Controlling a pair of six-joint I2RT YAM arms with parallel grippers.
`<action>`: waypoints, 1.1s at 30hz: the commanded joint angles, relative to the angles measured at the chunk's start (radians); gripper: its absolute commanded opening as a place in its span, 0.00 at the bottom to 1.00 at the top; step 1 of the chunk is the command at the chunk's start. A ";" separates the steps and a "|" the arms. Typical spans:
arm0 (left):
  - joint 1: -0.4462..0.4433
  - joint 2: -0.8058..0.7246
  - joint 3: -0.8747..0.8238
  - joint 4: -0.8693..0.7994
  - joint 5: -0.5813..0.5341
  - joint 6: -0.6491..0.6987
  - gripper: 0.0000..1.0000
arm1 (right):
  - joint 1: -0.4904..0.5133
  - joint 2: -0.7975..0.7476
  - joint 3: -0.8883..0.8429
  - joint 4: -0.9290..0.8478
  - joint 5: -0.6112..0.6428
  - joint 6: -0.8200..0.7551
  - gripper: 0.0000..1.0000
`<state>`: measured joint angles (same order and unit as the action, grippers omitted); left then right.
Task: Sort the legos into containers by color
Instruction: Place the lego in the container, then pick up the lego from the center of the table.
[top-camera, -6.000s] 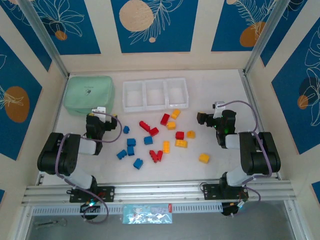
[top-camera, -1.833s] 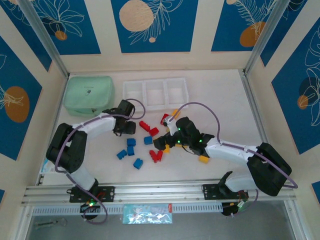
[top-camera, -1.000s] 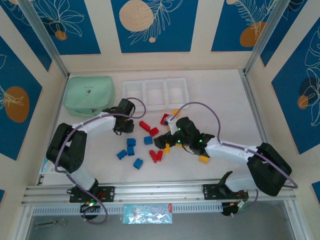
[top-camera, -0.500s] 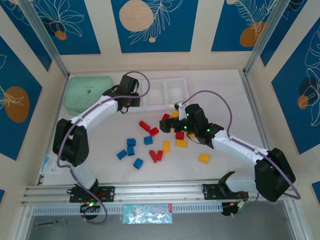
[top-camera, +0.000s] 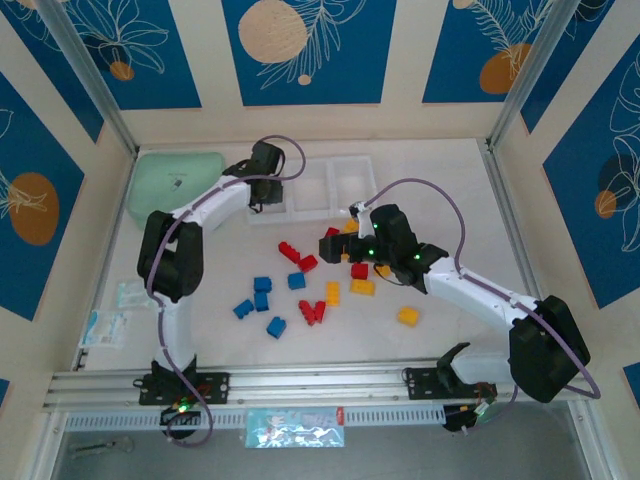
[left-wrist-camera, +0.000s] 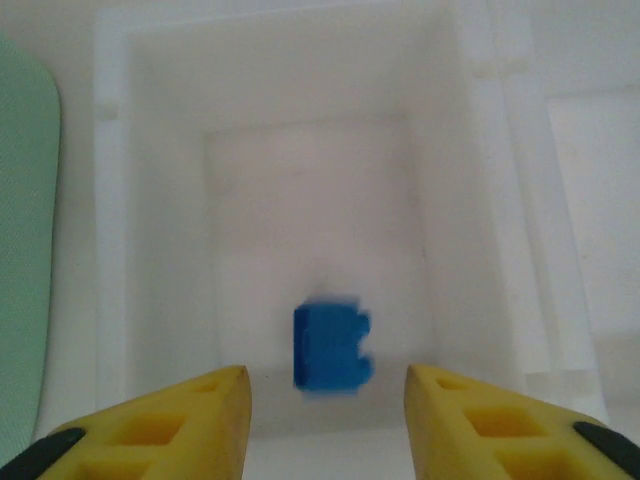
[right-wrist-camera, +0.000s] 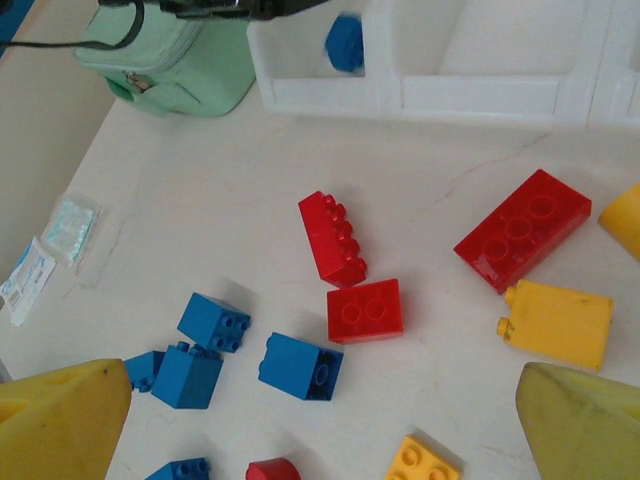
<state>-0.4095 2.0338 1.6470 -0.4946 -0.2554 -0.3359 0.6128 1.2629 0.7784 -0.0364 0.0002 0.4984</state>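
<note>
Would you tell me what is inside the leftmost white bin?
One blue lego; the open left hand hovers above. The bin's near corners are covered by its fingers.

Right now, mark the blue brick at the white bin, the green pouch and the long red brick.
blue brick (left-wrist-camera: 330, 348), left wrist view, middle of its blurred face.
green pouch (top-camera: 172, 186), top external view, middle of its top panel.
long red brick (right-wrist-camera: 522, 228), right wrist view, centre of its studded top.

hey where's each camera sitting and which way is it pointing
Top external: above and behind the bases, looking down at the table; left arm and right arm visible.
Left wrist: over the end bin, facing down; left end effector open.
Right wrist: above loose bricks, facing the bins; right end effector open.
Shared: both wrist views catch the blue brick in that bin.
</note>
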 joint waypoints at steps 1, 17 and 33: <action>0.006 -0.022 0.034 -0.023 0.043 0.002 0.49 | -0.006 -0.033 0.030 -0.037 -0.032 -0.009 0.99; -0.021 -0.434 -0.406 -0.044 0.278 -0.084 0.61 | 0.034 -0.020 0.043 -0.161 -0.062 -0.009 0.99; -0.103 -0.639 -0.760 -0.089 0.323 -0.203 0.66 | 0.186 0.055 -0.069 -0.014 -0.044 0.048 0.99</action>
<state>-0.4927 1.3956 0.9062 -0.5674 0.0322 -0.5129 0.7883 1.2964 0.7292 -0.0963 -0.0345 0.5259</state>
